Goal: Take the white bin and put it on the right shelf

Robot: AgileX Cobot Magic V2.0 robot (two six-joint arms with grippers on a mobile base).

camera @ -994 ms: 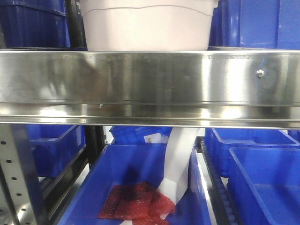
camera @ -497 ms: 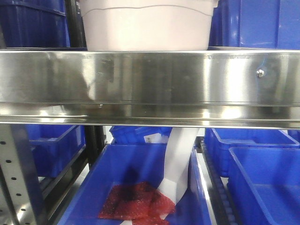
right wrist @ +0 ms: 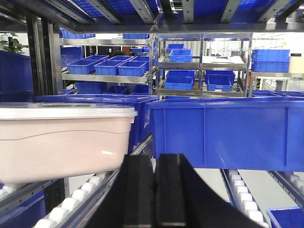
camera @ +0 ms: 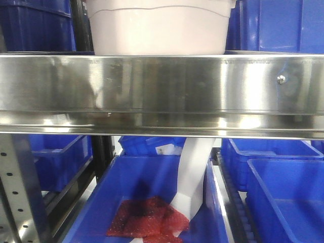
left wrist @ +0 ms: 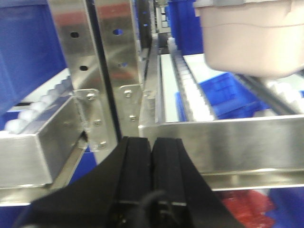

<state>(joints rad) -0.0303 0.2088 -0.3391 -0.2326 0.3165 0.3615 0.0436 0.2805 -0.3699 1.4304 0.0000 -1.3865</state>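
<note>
The white bin (camera: 159, 28) stands on the upper shelf, just behind its shiny steel front rail (camera: 162, 83). In the left wrist view the white bin (left wrist: 251, 40) rests on roller tracks at the upper right, beyond the rail (left wrist: 223, 142). My left gripper (left wrist: 152, 142) is shut with nothing between its pads, in front of and below that rail. In the right wrist view the white bin (right wrist: 61, 142) sits at the left on the rollers. My right gripper (right wrist: 154, 159) is shut and empty, to the right of the bin and apart from it.
A blue crate (right wrist: 228, 133) stands right of the bin on the same level. Below the rail are more blue crates (camera: 283, 197), one holding a red mesh bag (camera: 147, 220) and a white sheet (camera: 192, 177). A perforated upright (camera: 17, 187) stands at the lower left.
</note>
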